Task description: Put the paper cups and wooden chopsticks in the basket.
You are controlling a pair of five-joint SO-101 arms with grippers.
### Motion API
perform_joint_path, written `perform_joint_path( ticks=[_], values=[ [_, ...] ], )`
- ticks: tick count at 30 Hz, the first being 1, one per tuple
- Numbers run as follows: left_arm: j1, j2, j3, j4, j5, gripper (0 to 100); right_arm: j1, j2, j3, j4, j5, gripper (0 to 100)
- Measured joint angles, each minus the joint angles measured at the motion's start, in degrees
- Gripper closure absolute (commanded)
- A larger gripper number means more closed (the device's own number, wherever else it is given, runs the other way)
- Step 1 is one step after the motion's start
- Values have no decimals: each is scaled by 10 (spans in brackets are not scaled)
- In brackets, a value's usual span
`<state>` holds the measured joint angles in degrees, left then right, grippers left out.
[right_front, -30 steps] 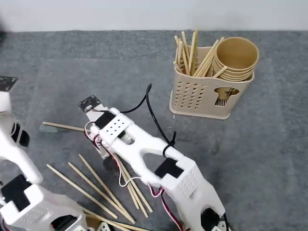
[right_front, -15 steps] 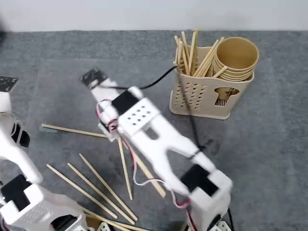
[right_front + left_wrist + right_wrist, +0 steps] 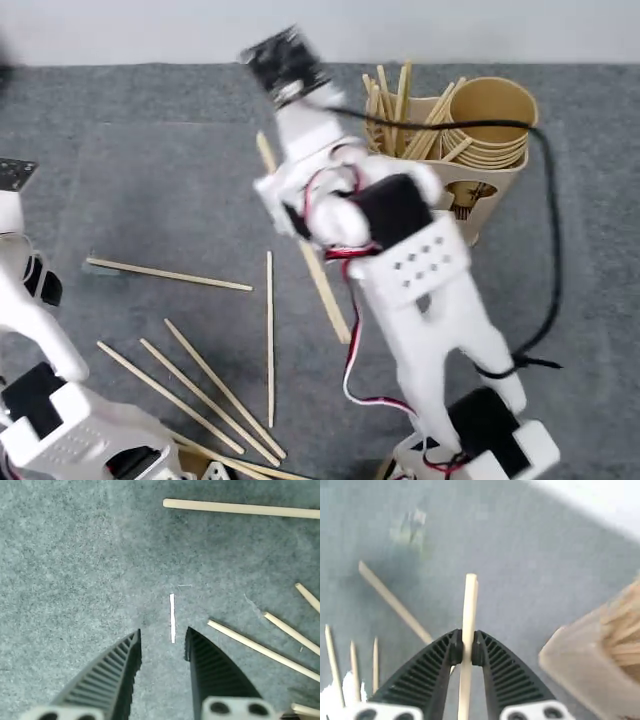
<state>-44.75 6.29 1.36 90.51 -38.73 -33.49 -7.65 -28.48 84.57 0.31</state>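
Right arm has swung up and across from the loose pile toward the basket (image 3: 495,190), and one chopstick (image 3: 322,285) has come off the mat with it.

Right gripper (image 3: 465,650): fingers pinched tight on that chopstick, near its upper end. It could be two sticks pressed together, but this can't be confirmed. From above, the stick hangs slanted, with its upper end near the basket's left side and its lower end trailing over the mat (image 3: 150,180).

Left gripper (image 3: 163,632): fingers a little apart, holding nothing, parked low over the mat near the loose chopsticks (image 3: 190,390).

Basket already holds the paper cups (image 3: 490,115), stacked in its right part, and a bundle of standing chopsticks (image 3: 395,100) in its left part. Several sticks are left on the mat, so the task looks partly done.

Risks:
- The stick is slanted, not vertical. If released like this it would likely hit the rim or bridge across the standing bundle and fall outside.
- A grip near the upper end leaves a long free end, which could knock the bundle or push the light basket over.
- Black cable (image 3: 548,240) runs close by the cups and could snag on them.
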Motion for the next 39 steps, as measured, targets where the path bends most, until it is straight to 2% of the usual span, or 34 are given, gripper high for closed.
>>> perform_joint_path(
  ticks=[7, 14, 19, 27, 34, 36, 39],
  values=[
    [0, 0, 13, 0, 0, 855, 88, -2, -113, -78, 16, 991],
    [0, 0, 13, 0, 0, 855, 168, -13, -122, -190, 30, 991],
    [0, 0, 13, 0, 0, 855, 199, -25, -120, -263, 33, 991],
    [0, 0, 13, 0, 0, 855, 269, -25, 36, -436, 33, 991],
    [0, 0, 13, 0, 0, 855, 271, -25, 206, -546, 33, 987],
    [0, 0, 13, 0, 0, 855, 273, -25, 248, -577, 36, 957],
    [3, 0, 13, 0, 0, 855, 272, -25, 294, -596, 58, 838]
  ],
)
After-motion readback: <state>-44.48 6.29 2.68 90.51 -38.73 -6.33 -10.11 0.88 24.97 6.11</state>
